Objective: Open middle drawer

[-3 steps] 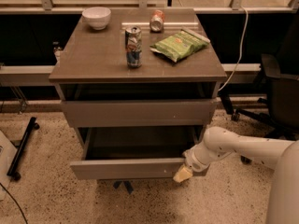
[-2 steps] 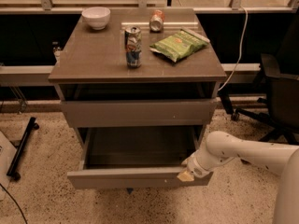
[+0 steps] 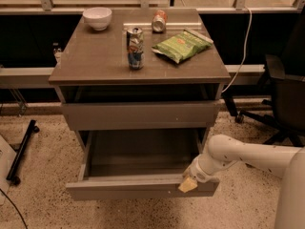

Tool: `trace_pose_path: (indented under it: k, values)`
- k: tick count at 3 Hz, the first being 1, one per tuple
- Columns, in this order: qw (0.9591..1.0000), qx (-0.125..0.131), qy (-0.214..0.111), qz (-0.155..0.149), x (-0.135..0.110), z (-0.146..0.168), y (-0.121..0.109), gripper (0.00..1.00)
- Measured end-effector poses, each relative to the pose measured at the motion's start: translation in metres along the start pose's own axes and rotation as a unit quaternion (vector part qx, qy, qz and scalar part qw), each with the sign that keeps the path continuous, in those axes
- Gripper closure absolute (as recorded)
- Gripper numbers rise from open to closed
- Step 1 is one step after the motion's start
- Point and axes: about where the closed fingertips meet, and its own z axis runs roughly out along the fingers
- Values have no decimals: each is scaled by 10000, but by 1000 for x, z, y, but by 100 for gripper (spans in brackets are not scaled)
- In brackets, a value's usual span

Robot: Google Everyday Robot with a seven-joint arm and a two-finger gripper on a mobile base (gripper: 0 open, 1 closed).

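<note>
Here, middle drawer [image 3: 124, 190] open, tool [image 3: 188, 184] at front

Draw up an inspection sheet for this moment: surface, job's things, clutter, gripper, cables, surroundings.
Surface: grey-brown cabinet top, carrying four loose things.
Job's things: middle drawer stands well out, its plain grey interior showing.
Clutter: white bowl, upright can, can on its side and green chip bag, all on the cabinet top.
Gripper: gripper is at the upper edge of the middle drawer's front, near its right end.
Cables: white cable hangs down behind the cabinet's right side.
Surroundings: black office chair on the right; black stand lying on the speckled floor on the left.
</note>
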Motion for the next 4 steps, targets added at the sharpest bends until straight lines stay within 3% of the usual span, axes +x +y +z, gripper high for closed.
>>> trace_pose_path:
  k: [1,2,3,4]
  values:
    - [9998,44,159,-96,-2,3,2,6]
    - [9997,-181,159,14,14,8,24,0]
    - [9987,-398,184,259,36,6,53,0]
    - [9987,-398,184,258,35,4,53,0]
